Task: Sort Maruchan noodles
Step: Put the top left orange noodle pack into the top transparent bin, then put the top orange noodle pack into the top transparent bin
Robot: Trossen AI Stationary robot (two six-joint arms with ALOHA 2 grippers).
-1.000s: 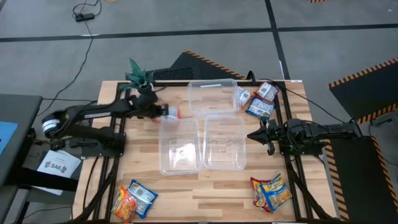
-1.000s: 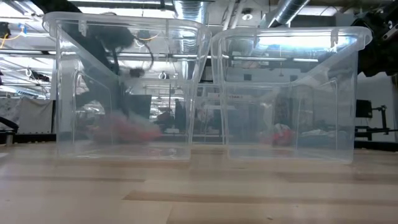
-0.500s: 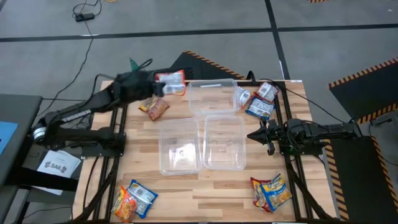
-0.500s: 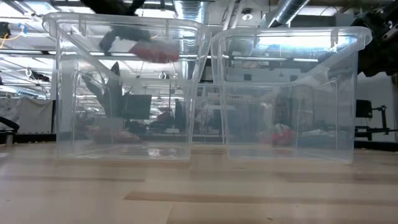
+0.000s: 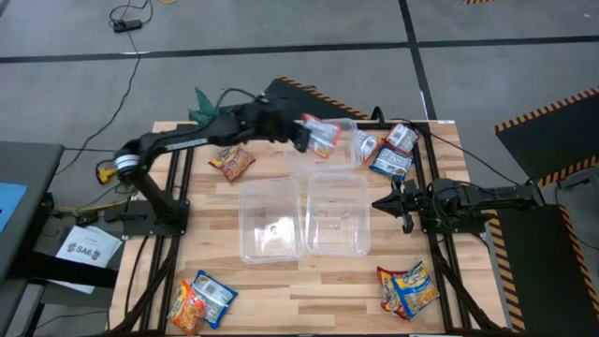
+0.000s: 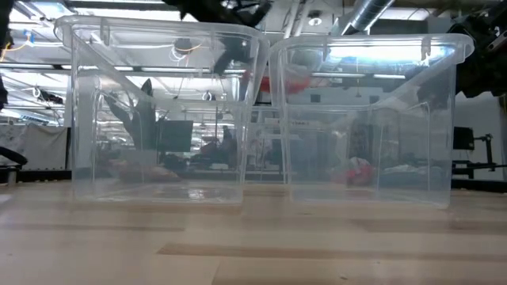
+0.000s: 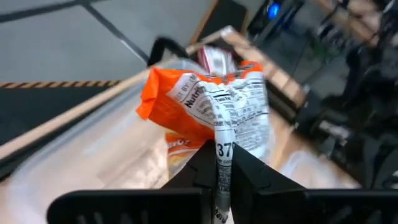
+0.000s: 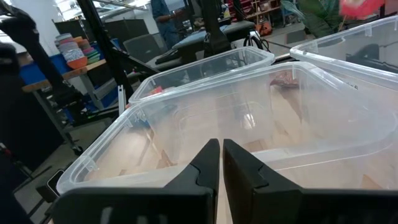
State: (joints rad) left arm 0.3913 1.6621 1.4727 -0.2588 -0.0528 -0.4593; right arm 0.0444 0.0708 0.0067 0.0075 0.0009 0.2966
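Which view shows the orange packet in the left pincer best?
The left wrist view: the orange packet fills the frame, pinched in the left pincer, nutrition label readable. The high view shows it small above the far bin; the low view only a red blur through bin walls; the right wrist a corner smudge.

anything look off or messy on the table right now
Nothing is spilled or damaged. The noodle packets lie in loose piles at the table's corners, unsorted. The left gripper holds an orange packet over the far bin.
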